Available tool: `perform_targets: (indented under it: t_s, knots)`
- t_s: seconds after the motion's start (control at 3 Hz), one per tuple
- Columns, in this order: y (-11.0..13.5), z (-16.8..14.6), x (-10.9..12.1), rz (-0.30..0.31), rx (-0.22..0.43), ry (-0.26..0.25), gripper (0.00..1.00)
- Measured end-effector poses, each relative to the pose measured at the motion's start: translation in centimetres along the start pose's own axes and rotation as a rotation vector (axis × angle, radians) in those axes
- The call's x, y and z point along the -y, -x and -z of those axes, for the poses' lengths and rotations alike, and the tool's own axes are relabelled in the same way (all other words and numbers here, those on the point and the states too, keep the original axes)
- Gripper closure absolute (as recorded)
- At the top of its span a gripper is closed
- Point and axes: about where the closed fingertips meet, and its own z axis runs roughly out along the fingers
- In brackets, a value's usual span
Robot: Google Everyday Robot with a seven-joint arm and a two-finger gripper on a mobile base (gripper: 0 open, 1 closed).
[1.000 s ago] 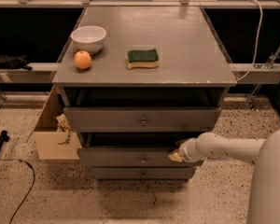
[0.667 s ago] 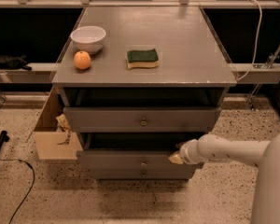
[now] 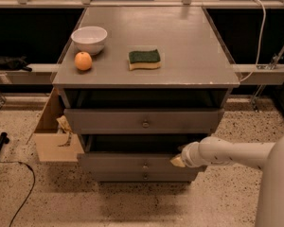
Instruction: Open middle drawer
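The grey cabinet (image 3: 146,74) has three drawers. The middle drawer (image 3: 128,163) stands pulled out a little, with a dark gap above its flat front and a small round knob (image 3: 145,164) at its centre. My gripper (image 3: 177,161) sits at the right end of this drawer's front, at its top edge, on the end of the white arm (image 3: 227,152) that reaches in from the right. The uppermost drawer (image 3: 109,121) above also stands slightly out. The lowest drawer front (image 3: 118,176) shows just beneath.
On the cabinet top are a white bowl (image 3: 89,39), an orange (image 3: 83,60) and a green-and-yellow sponge (image 3: 144,59). An open cardboard box (image 3: 52,143) stands on the floor left of the cabinet. A black cable (image 3: 19,169) trails over the speckled floor.
The middle drawer's front has come slightly further out toward the camera, and the gripper has moved with it, staying at the drawer's right end.
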Motion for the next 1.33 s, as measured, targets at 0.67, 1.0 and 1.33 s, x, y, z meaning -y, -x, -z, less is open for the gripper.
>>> perform_targets:
  t_s: [0.67,1.0,1.33]
  knots:
    - [-2.1,1.8,-3.9,0.020,0.031,0.025,1.00]
    - [-2.1,1.8,-3.9,0.020,0.031,0.025,1.00]
    - [-4.0,2.1,-4.9,0.022,0.038,0.028,1.00]
